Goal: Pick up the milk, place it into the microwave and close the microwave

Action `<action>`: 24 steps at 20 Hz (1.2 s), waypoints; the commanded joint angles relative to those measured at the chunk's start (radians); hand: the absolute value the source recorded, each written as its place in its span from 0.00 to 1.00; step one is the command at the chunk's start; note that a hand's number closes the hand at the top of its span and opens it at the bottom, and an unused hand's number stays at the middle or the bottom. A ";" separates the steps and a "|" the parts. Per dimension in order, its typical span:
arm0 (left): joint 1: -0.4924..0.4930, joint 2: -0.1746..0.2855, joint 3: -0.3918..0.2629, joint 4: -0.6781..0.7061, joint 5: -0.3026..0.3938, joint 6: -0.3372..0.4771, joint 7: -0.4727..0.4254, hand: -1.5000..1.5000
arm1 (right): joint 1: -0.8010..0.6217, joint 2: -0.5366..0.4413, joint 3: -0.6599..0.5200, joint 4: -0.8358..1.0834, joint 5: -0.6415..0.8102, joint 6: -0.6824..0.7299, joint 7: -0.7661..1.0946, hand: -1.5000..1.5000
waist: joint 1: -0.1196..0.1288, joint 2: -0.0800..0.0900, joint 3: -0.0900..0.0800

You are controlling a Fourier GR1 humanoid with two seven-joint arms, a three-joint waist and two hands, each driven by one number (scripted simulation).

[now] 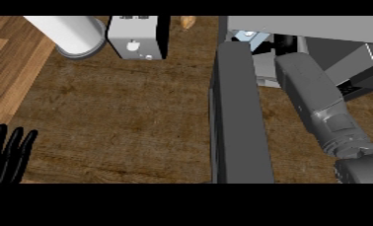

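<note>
Among other things, 1 milk point(248, 38), 1 microwave point(306, 25) (w/ door point(241, 121) open)

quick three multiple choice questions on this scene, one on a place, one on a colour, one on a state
1. Where does the left hand show?
A) top right
B) lower left edge
C) centre

2. What colour is the tall cylinder at the counter's far left?
A) red
B) green
C) white

3. How does the microwave door stand?
A) open
B) shut
C) taken off

Answers:
1 B, its dark fingers stand up at the view's lower left edge.
2 C, it is plain white beside the grey box.
3 A, it swings out from the microwave, and the right forearm reaches past it.
</note>
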 commanded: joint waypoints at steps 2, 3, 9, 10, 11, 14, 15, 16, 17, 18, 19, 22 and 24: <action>-0.039 0.016 0.010 0.011 -0.012 0.009 0.014 0.00 | -0.017 -0.007 -0.056 0.039 -0.027 -0.192 0.046 1.00 | 0.010 0.015 -0.002; -0.023 0.021 -0.006 0.002 -0.021 -0.004 0.020 0.00 | -0.043 -0.031 -0.062 0.036 -0.031 -0.194 0.059 1.00 | 0.026 0.019 -0.001; -0.057 0.015 -0.032 -0.007 -0.081 0.022 0.032 0.00 | -0.054 -0.046 0.041 0.082 0.096 -0.385 0.046 0.00 | 0.044 0.028 -0.002; -0.059 0.033 -0.011 -0.011 -0.072 0.011 0.024 0.00 | -0.056 -0.055 0.035 0.084 0.092 -0.392 0.050 0.00 | 0.064 0.036 -0.002; -0.071 0.001 -0.047 0.011 -0.089 0.025 0.019 0.00 | -0.052 -0.042 0.040 0.090 0.098 -0.401 0.045 0.00 | 0.052 0.038 -0.002; -0.076 0.018 -0.035 0.002 -0.094 0.023 0.030 0.00 | -0.052 -0.054 0.039 0.098 0.101 -0.423 0.047 0.00 | 0.061 0.039 0.000; -0.075 0.024 -0.038 0.025 -0.096 0.010 0.024 0.00 | -0.081 -0.035 0.045 0.107 0.109 -0.459 0.078 0.00 | 0.070 0.037 -0.003; -0.090 0.014 -0.053 0.005 -0.110 0.027 0.035 0.00 | -0.071 -0.032 0.046 0.104 0.110 -0.463 0.061 0.00 | 0.065 0.041 0.000; -0.089 0.018 -0.054 0.018 -0.098 0.014 0.033 0.00 | -0.051 -0.070 0.099 0.170 0.171 -0.537 0.124 0.00 | 0.069 0.048 -0.007; -0.102 0.008 -0.064 0.026 -0.124 0.032 0.036 0.00 | -0.077 -0.027 0.032 0.139 0.093 -0.376 0.119 0.00 | 0.057 0.041 0.001; -0.111 0.014 -0.063 0.037 -0.113 0.024 0.040 0.00 | -0.085 -0.002 0.020 0.129 0.078 -0.335 0.110 0.00 | 0.063 0.045 0.002; -0.117 0.008 -0.074 0.037 -0.137 0.030 0.031 0.00 | -0.096 0.010 0.001 0.122 0.058 -0.271 0.107 0.00 | 0.061 0.038 0.002; -0.117 0.013 -0.071 0.015 -0.136 0.028 0.034 0.00 | -0.087 0.013 -0.005 0.127 0.053 -0.254 0.105 0.00 | 0.072 0.038 0.003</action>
